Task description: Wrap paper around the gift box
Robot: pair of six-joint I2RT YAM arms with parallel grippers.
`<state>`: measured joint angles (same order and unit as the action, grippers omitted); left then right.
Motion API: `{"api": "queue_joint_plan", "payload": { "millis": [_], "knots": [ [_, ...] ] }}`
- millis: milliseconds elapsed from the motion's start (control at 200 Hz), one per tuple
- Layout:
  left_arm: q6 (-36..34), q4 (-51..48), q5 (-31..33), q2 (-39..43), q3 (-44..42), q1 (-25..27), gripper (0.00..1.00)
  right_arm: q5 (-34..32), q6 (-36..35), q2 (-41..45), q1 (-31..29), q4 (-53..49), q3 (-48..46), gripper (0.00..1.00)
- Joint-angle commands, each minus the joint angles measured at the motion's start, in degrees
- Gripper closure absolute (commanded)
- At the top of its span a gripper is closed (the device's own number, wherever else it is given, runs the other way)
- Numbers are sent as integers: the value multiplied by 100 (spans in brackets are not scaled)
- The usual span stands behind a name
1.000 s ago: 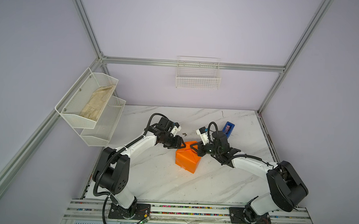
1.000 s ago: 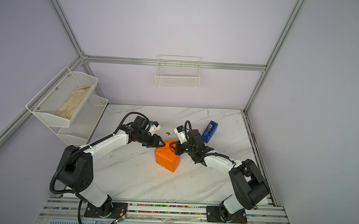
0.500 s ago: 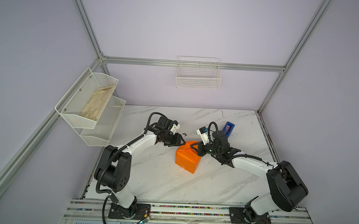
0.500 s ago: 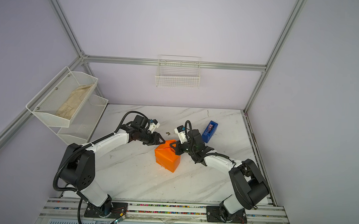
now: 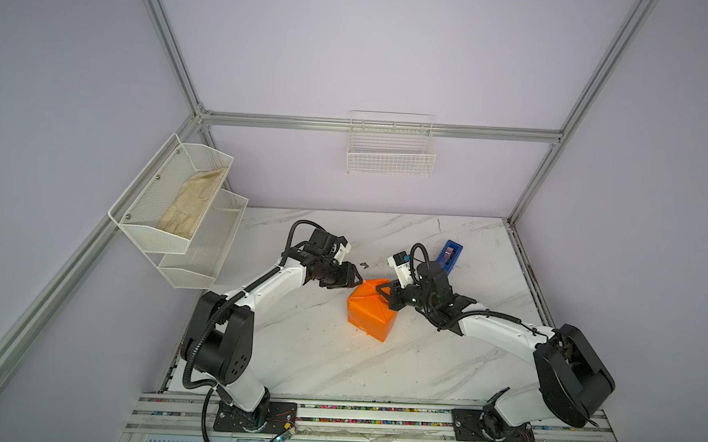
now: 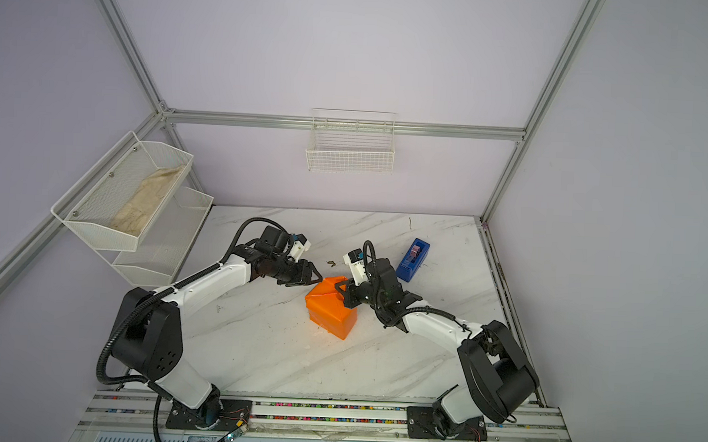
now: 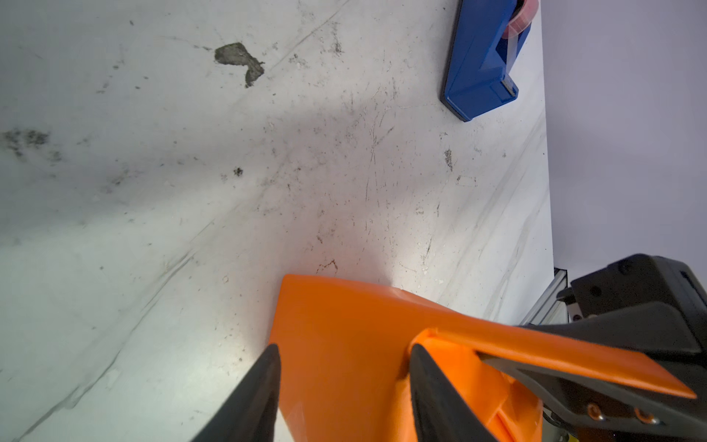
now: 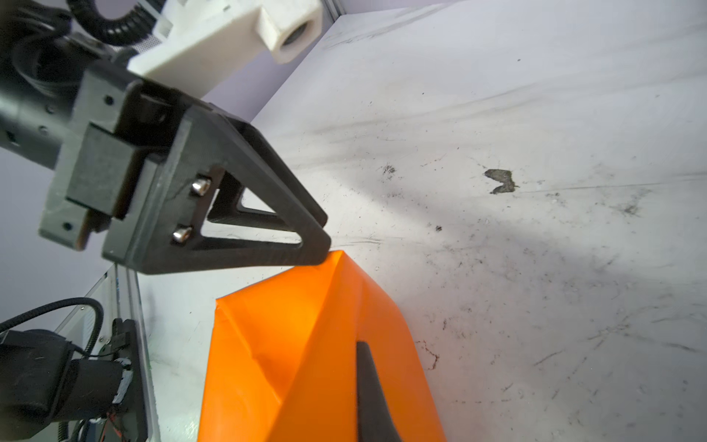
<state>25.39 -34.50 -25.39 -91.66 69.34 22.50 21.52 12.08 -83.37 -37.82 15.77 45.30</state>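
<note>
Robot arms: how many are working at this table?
2: the left arm is left of the orange paper, the right arm right of it; none seems hidden.

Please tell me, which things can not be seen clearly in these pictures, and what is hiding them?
1. Gift box: in no view; the paper covers it completely.
2. Right gripper: the right wrist view shows one finger only; paper seems to hide the other.
3. Tape dispenser: the left wrist view's edge cuts off part of it.
4. Beige cloth: too small in both top views to tell its kind.
</note>
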Motion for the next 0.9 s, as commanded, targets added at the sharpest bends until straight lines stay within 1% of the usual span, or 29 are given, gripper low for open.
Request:
{"api": "queue_joint_plan", "payload": {
  "millis": [0,105,140,165,230,315,380,495,605,725,755,775,895],
  "knots": [
    [25,-305,157,561,159,-44,46,-1017,-128,334,-151,107,-69,100],
    [403,-102,-100,920,-384,-35,46,-1493,-234,405,-267,58,-114,100],
    [583,94,-230,1009,-621,-35,46,-1578,-252,394,-276,26,-127,100],
    [714,274,-305,1278,-801,-35,45,-1637,-258,396,-286,17,-134,100],
    [1071,751,-485,1543,-1251,3,44,-1786,-237,395,-305,23,-191,100],
    [1442,1306,-715,1700,-1652,50,43,-2007,-174,323,-305,-64,-214,100],
    [1622,1641,-791,1717,-1836,85,43,-2021,-123,256,-305,-158,-157,100],
    [1727,1892,-784,1558,-1906,122,41,-1954,106,269,-304,-137,-101,100],
    [1933,2388,-775,1344,-1925,211,41,-2214,256,226,-305,-323,-52,100],
    [2143,2873,-800,1121,-1761,337,40,-2466,472,217,-313,-441,-157,100],
    [2162,2904,-801,1117,-1673,367,40,-2513,520,229,-313,-467,-191,100],
    [2163,2910,-793,911,-1626,389,39,-2542,542,240,-311,-483,-204,100],
    [2155,2930,-804,581,-1331,522,39,-2670,661,337,-330,-532,-306,100]
  ]
}}
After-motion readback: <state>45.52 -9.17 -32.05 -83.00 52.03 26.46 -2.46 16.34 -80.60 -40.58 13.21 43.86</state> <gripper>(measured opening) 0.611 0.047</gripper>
